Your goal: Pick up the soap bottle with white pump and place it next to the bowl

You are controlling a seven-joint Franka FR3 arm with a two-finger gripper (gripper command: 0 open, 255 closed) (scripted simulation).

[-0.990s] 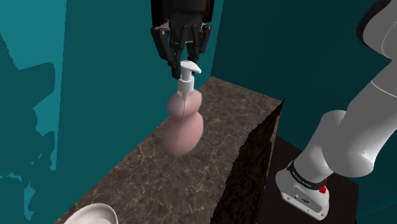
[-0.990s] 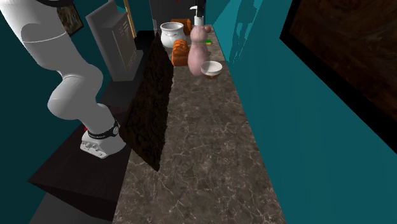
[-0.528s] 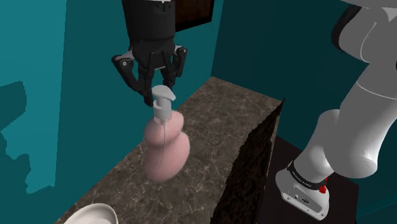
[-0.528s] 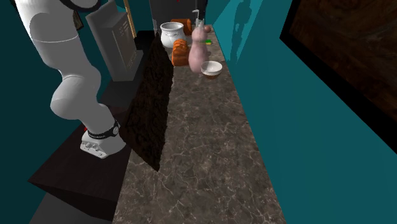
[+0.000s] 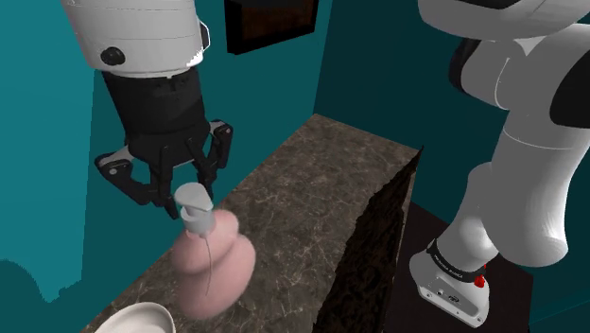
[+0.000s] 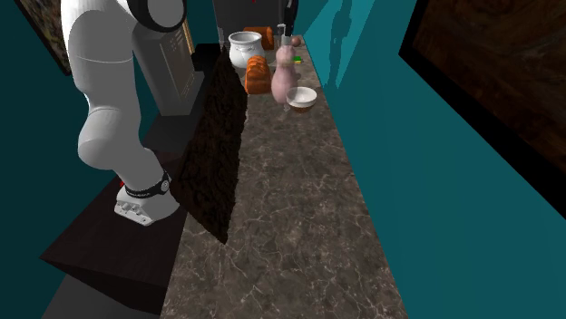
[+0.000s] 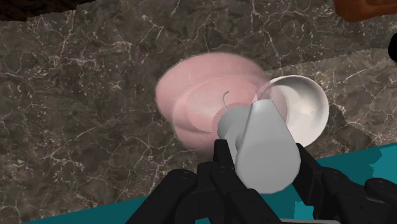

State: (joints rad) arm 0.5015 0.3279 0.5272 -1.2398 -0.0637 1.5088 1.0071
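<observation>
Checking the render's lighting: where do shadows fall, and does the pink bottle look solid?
Shoulder view: a shadow darkens the teal wall low down; the pink bottle in the gripper looks hazy, half see-through. Second exterior view: a shadow on the teal wall, dim counter. Wrist view: bottle see-through too.

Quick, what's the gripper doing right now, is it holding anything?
Gripper: closed on the white pump of the pink soap bottle, holding it.

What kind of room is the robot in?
Probably a kitchen, though I can't be sure. There's a long dark stone counter with a white bowl and a white jar on it, plus a pink soap bottle like you'd keep by a sink.
</observation>
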